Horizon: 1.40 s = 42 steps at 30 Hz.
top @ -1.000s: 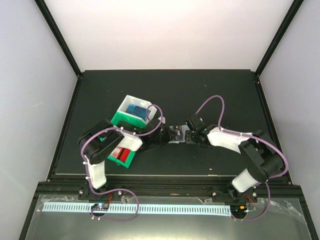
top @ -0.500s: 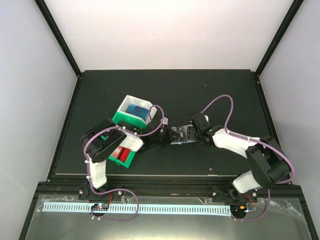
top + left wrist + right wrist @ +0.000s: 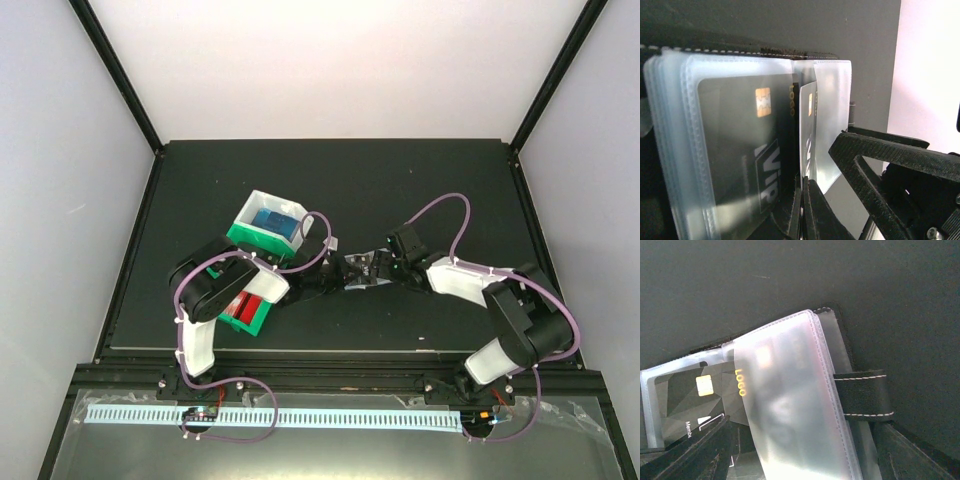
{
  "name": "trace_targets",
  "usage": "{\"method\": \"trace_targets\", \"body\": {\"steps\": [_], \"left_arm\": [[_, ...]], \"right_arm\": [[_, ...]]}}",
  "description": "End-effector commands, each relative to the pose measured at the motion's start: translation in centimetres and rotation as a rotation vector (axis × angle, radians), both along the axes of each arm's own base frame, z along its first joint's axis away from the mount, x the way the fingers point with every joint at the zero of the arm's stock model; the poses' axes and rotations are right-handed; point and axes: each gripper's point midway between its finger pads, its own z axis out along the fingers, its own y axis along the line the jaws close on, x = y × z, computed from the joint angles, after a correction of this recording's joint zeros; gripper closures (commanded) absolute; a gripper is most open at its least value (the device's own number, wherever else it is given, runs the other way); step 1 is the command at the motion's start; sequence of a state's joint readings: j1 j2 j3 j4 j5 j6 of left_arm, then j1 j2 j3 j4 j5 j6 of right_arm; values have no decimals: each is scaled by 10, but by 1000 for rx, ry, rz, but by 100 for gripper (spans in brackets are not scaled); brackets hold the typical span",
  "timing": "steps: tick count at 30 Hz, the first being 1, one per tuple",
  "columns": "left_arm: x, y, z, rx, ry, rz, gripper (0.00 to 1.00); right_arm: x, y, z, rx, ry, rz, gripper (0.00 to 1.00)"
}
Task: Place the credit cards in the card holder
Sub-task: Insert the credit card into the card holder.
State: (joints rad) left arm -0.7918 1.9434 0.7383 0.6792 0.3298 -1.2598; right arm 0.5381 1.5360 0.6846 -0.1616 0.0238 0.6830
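Observation:
The card holder (image 3: 357,270) lies open mid-table between both grippers. In the left wrist view its clear plastic sleeves (image 3: 715,150) fan out, and a black card with a gold chip (image 3: 747,145) sits in one. A second black card (image 3: 809,120) sits in the neighbouring sleeve. My left gripper (image 3: 804,200) is shut, pinching the second card's lower edge. My right gripper (image 3: 800,462) stands open, its fingers (image 3: 695,450) astride the holder without touching the sleeves. The right wrist view shows the black strap (image 3: 862,395) and a black card (image 3: 687,400) under a frosted sleeve (image 3: 790,405).
A white tray (image 3: 262,203) holding something blue sits behind the left arm. Joined to it is a green tray (image 3: 252,316) with red flat pieces (image 3: 237,307), partly under the left arm. White walls enclose the black table (image 3: 430,190).
My right gripper has opened and drawn back a little to the right from the card holder. The left gripper has stayed shut on the card.

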Motion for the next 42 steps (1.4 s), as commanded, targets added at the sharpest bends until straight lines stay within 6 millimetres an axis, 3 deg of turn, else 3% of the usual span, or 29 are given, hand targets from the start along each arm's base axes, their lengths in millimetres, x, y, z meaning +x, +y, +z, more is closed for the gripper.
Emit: {"method": "trace_targets", "body": {"steps": [1, 8, 14, 25, 28, 37, 42], "left_arm": [[8, -3, -3, 17, 4, 40, 98], [17, 2, 0, 25, -13, 104, 99], [13, -11, 1, -27, 16, 75, 98], [15, -17, 3, -71, 10, 82, 98], [10, -29, 6, -99, 24, 22, 97], [0, -31, 9, -113, 49, -14, 84], [-7, -16, -2, 34, 22, -32, 66]], "right_arm": [[-18, 9, -13, 82, 77, 30, 22], [-20, 11, -12, 100, 87, 39, 23], [-24, 13, -16, 112, 102, 46, 22], [-35, 18, -17, 146, 122, 88, 22], [-40, 20, -20, 161, 136, 109, 22], [-41, 11, -19, 116, 123, 99, 23], [-36, 5, -12, 85, 95, 77, 23]]}}
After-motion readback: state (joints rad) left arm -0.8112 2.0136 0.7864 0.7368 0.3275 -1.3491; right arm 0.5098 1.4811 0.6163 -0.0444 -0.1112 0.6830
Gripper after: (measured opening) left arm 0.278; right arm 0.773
